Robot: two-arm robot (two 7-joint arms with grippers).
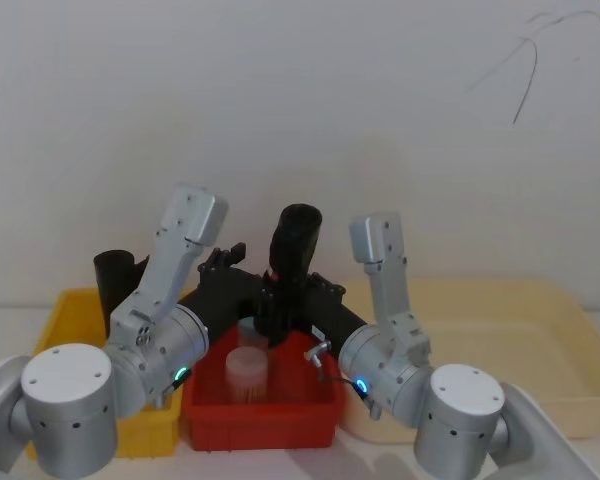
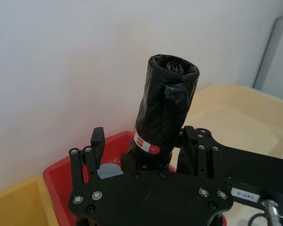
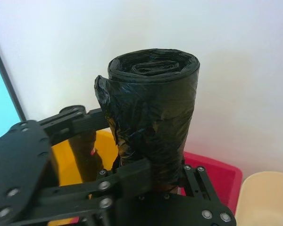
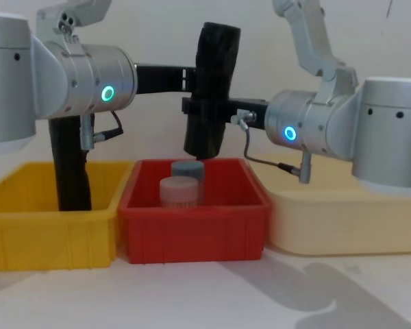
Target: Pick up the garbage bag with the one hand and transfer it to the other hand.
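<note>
Garbage bag (image 4: 212, 89) stands upright in the air over the red bin (image 4: 192, 229), clamped a little below its middle by my right gripper (image 3: 144, 172). My left gripper (image 4: 186, 77) is spread beside it, one finger (image 2: 98, 140) clear. I judge the handover nearly done; only the left arm's retreat remains.

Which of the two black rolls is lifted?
The garbage bag, in the right gripper above the red bin, left gripper open beside it; the other roll stands in the yellow bin.
</note>
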